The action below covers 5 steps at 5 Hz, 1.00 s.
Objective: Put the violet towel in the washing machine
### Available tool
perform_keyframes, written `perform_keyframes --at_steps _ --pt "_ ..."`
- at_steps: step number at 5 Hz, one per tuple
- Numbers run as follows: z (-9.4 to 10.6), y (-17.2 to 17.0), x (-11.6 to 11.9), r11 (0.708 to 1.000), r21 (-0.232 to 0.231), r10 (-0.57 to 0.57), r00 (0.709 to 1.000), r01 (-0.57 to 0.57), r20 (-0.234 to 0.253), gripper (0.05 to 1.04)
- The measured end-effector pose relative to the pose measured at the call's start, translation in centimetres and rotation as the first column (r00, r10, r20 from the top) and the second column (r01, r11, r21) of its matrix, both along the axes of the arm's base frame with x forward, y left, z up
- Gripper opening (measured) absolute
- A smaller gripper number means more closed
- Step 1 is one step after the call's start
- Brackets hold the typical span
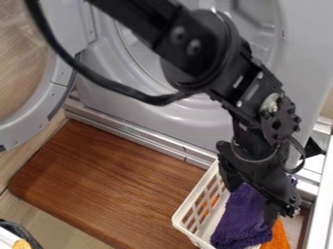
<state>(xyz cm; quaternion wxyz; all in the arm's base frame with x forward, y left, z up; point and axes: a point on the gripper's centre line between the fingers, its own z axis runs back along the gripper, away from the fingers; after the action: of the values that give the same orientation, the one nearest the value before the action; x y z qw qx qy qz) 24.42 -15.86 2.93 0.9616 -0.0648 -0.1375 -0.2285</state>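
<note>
Towel is lying bunched in the white basket, directly under the gripper, whose fingers are standing apart with violet cloth showing between them. Beside the towel, an orange cloth is showing in the basket, while the brown board is lying to the basket's left in the view. Behind, the washer is standing with its door hanging open.

Laundry area, before you: front-loading washing machine, upper frame; round door open, left; plastic basket, lower right.
</note>
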Motion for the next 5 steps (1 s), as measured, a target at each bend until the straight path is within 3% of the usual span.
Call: perform_keyframes --at_steps 1,2,3,4,5 --pt "-1.61 -1.05 0.15 0.999 -0.030 -0.026 0.999 0.025 -0.034 1.001" --pt "-2.23 -1.56 0.48 0.998 -0.050 -0.034 0.999 0.033 -0.034 0.964" --pt "-1.94 -1.52 0.92 0.999 -0.034 -0.025 0.999 0.024 -0.027 0.684" --pt "-1.87 -1.69 0.84 0.999 -0.048 -0.014 0.999 0.012 -0.034 0.375" --pt "-1.80 -1.74 0.95 0.999 -0.045 -0.018 0.999 0.017 -0.034 0.168"
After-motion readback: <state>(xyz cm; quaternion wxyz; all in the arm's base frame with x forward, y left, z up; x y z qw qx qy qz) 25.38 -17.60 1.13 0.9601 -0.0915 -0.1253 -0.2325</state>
